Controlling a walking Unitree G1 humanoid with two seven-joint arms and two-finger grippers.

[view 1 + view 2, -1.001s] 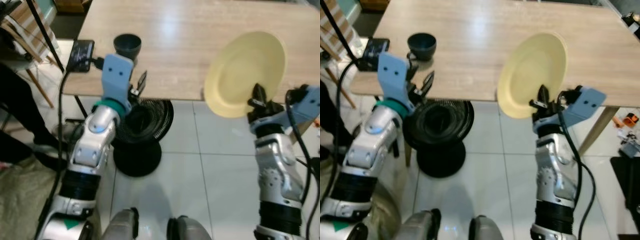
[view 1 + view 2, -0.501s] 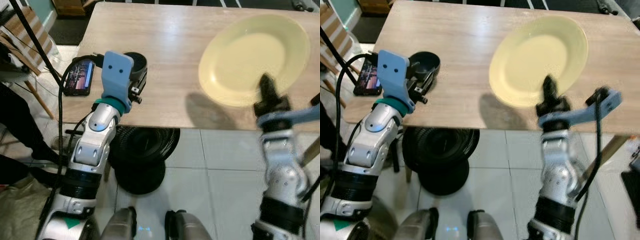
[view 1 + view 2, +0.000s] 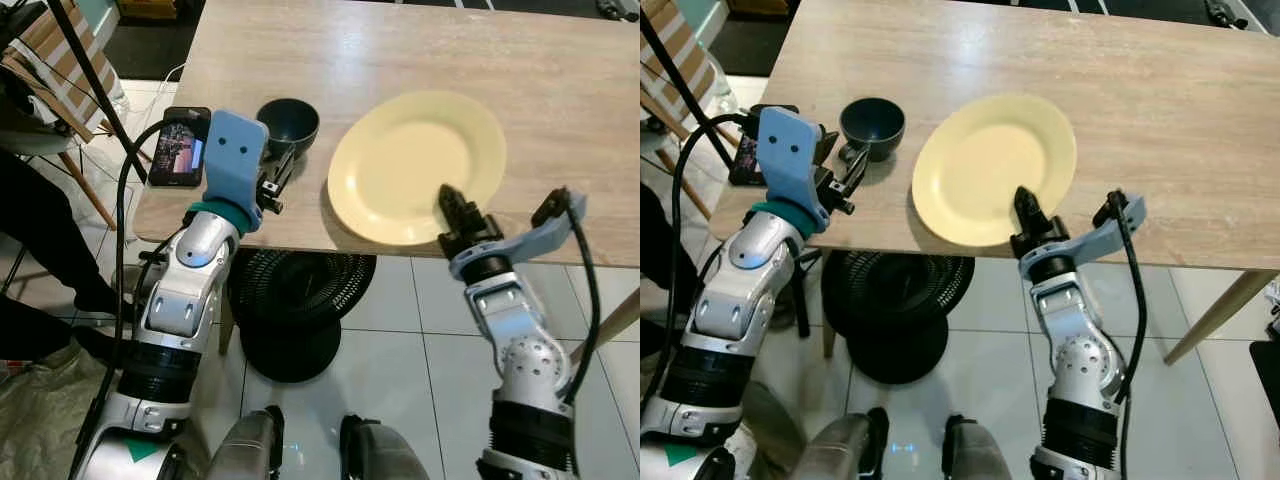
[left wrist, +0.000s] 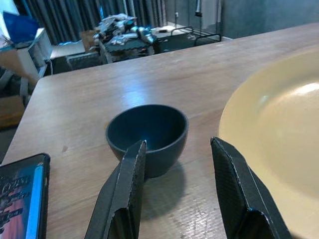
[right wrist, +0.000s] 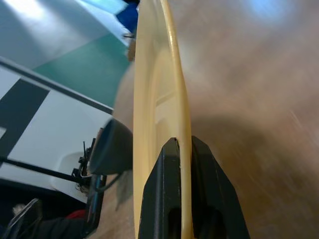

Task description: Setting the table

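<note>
A pale yellow plate (image 3: 415, 165) lies nearly flat, low over the front part of the wooden table (image 3: 560, 70). My right gripper (image 3: 452, 200) is shut on its near rim; in the right wrist view the plate (image 5: 158, 84) shows edge-on between the fingers (image 5: 167, 164). To the plate's left a small dark bowl (image 3: 288, 122) stands on the table. My left gripper (image 4: 177, 147) is open just before the bowl (image 4: 147, 130), at table height, with one fingertip in front of its near rim. I cannot tell if the plate touches the table.
A phone (image 3: 180, 146) with a lit screen lies at the table's left front corner. A black fan (image 3: 300, 300) stands on the tiled floor under the table. A wooden chair (image 3: 50, 60) and a person's dark leg (image 3: 40, 230) are at the left.
The camera has shifted. My right arm has brought the plate down from a raised tilt to nearly flat over the table. My left gripper has stayed near the bowl, dipping slightly.
</note>
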